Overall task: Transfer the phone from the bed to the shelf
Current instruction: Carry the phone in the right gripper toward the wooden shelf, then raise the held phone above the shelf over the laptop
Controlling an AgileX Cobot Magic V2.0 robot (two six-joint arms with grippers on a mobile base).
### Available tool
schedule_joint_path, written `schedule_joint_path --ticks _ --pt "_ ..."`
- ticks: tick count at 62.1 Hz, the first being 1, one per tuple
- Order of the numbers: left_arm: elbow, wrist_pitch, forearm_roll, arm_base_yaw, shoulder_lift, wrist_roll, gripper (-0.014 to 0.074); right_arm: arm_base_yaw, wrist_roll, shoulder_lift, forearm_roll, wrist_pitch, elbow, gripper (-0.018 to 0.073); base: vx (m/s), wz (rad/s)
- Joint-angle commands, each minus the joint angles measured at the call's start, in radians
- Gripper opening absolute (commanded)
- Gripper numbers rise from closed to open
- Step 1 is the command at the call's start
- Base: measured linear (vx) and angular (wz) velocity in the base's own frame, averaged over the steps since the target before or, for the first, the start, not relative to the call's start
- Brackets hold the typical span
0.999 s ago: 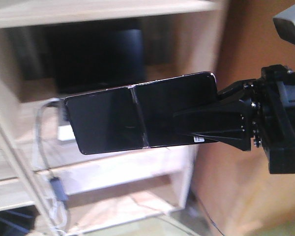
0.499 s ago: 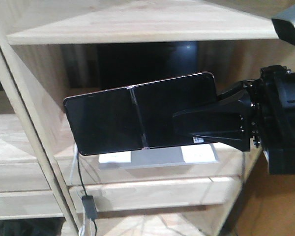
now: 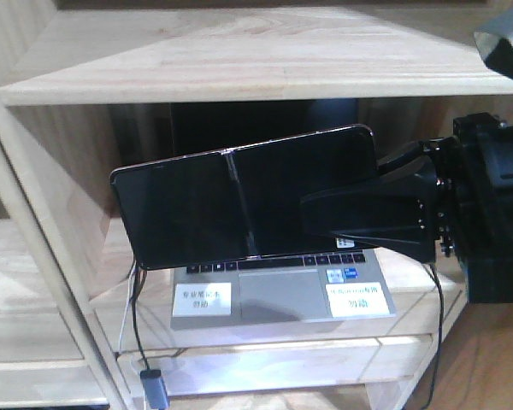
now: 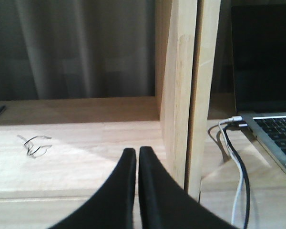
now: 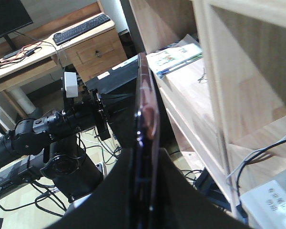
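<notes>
The phone point(image 3: 231, 205), a wide glossy black slab with a centre crease, hangs in the air, held level and facing the front camera. My right gripper point(image 3: 306, 212) is shut on its right end. In the right wrist view the phone point(image 5: 145, 105) shows edge-on between the two black fingers of the right gripper point(image 5: 145, 157). The shelf point(image 3: 239, 60) of light wood planks stands right behind it. My left gripper point(image 4: 136, 151) is shut on nothing, held out in the air in front of the shelf. The bed is out of view.
An open grey laptop point(image 3: 282, 290) with white labels sits in the compartment behind the phone, also seen at the right as laptop point(image 4: 267, 71). Cables point(image 4: 236, 162) trail from it. A small wire clip point(image 4: 34, 144) lies on the board. A booklet point(image 5: 174, 57) lies on a shelf board.
The shelf has slid across the front view and sharpened; the laptop compartment now sits directly behind the phone. The phone stays held the same way in my right gripper.
</notes>
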Motion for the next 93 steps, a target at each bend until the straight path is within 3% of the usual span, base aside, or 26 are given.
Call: schedule_joint_path --ticks 1,93 --pt "0.007 -0.073 -0.009 -0.008 -0.006 0.0 0.0001 0.001 -0.007 -0.02 0.093 0.057 -0.028 -0.0002 0.09 -0.01" --pt "0.007 -0.073 -0.009 -0.008 -0.006 0.0 0.0001 0.001 -0.007 -0.02 0.097 0.057 -0.028 -0.0002 0.02 0.0"
